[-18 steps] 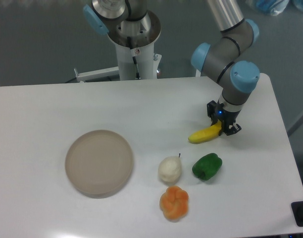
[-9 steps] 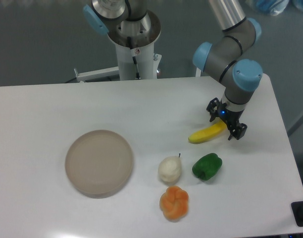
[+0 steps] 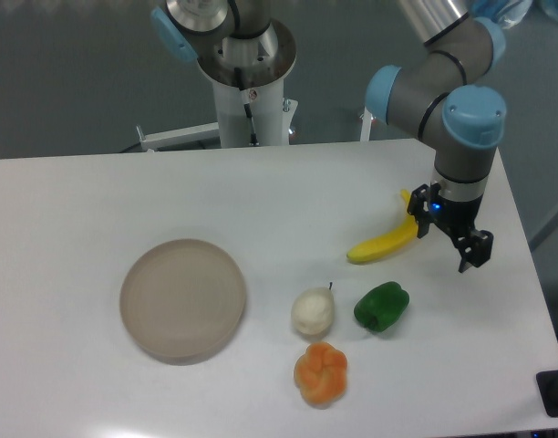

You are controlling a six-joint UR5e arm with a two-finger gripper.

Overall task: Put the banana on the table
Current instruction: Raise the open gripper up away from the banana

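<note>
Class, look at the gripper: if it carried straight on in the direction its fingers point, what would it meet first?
Probably the bare table. The open gripper points downward, just right of the banana, with nothing visible beneath it, though depth is uncertain.

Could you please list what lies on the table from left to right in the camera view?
plate → white pear → orange fruit → green pepper → banana → gripper

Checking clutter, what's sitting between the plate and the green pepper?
In the camera view, a white pear-like fruit sits between the plate and the green pepper.
</note>
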